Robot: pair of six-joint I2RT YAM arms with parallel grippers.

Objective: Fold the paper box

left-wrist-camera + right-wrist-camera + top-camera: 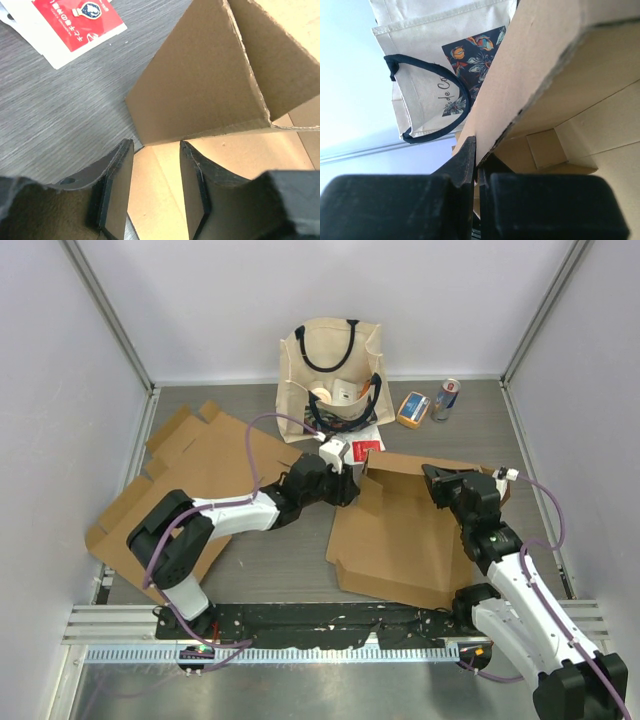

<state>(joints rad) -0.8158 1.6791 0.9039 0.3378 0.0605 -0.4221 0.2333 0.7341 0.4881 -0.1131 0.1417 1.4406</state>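
The brown paper box (pixel 400 535) lies right of centre, its base flat on the table and its far wall standing up. My right gripper (pixel 440 483) is shut on that far wall. In the right wrist view its fingers (pixel 479 152) pinch the wall's cardboard edge (pixel 520 85). My left gripper (pixel 352 487) is at the box's left far corner. In the left wrist view its jaws (pixel 156 145) stand open with only the box floor showing between them. A raised side flap (pixel 200 85) stands just beyond the fingertips, and I cannot tell whether they touch it.
Flat cardboard sheets (pixel 170 485) lie at the left. A cream tote bag (pixel 335 365) stands at the back, with a red-and-white packet (pixel 366 448) in front of it. A yellow-blue packet (pixel 413 408) and a can (pixel 446 398) sit at the back right. Walls enclose three sides.
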